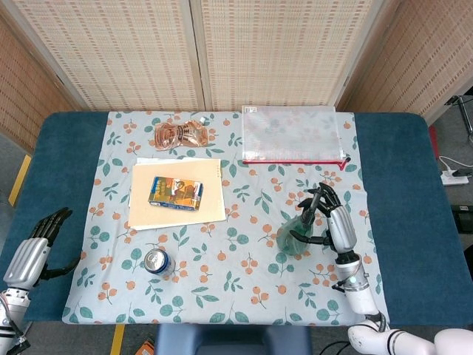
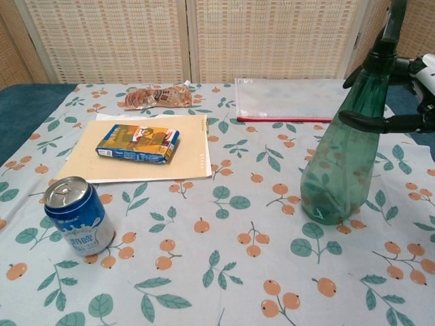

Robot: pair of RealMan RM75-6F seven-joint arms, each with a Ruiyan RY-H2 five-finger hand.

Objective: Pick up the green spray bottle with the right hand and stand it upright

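The green spray bottle (image 2: 336, 176) stands with its base on the floral tablecloth at the right and leans to the right, nozzle up at the chest view's top edge. My right hand (image 2: 423, 119) reaches in from the right edge. Its thumb crosses the front of the bottle's shoulder and other fingers wrap the neck, so it holds the bottle. From the head view the bottle (image 1: 293, 235) sits just left of my right hand (image 1: 334, 222). My left hand (image 1: 33, 248) hovers over the table's blue left end, fingers apart, holding nothing.
A blue drink can (image 2: 76, 216) stands front left. A snack box (image 2: 138, 142) lies on a tan folder (image 2: 183, 159). A clear zip pouch (image 2: 282, 100) and a snack bag (image 2: 156, 97) lie at the back.
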